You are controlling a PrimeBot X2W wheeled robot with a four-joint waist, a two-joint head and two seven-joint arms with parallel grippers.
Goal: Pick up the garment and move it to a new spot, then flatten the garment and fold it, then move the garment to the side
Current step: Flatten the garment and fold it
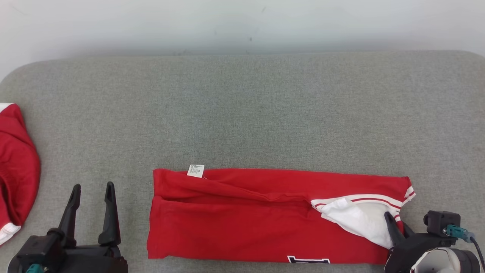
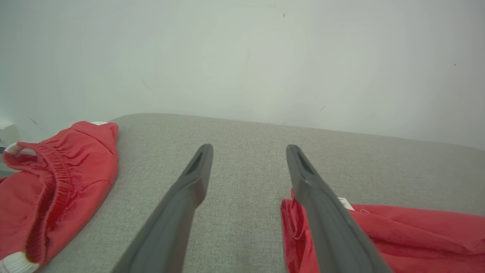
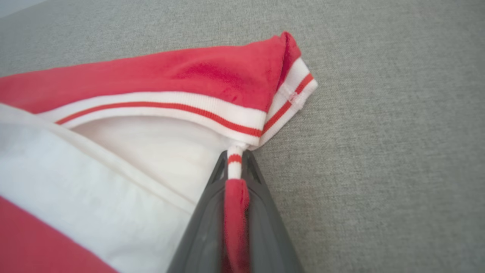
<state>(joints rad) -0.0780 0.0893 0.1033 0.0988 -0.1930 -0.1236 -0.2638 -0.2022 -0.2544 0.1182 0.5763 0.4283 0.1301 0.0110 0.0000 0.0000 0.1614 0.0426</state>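
The garment [image 1: 246,216] is a red shirt with white and red striped trim, folded into a long band near the front edge of the grey surface, a white label at its top left. At the shirt's right end my right gripper [image 1: 396,223] is shut on the striped cuff edge; in the right wrist view a strip of red and white fabric [image 3: 235,182] is pinched between the two fingers, beside the garment [image 3: 182,76]. My left gripper [image 1: 93,189] stands open to the left of the shirt with nothing between its fingers. The left wrist view has that gripper [image 2: 248,151] above bare cloth, the garment [image 2: 409,235] at its right.
A second red garment [image 1: 17,170] with an elastic waistband lies bunched at the left edge of the grey padded surface [image 1: 242,113]; the left wrist view has this second garment [image 2: 57,185] too. A pale wall rises behind the surface.
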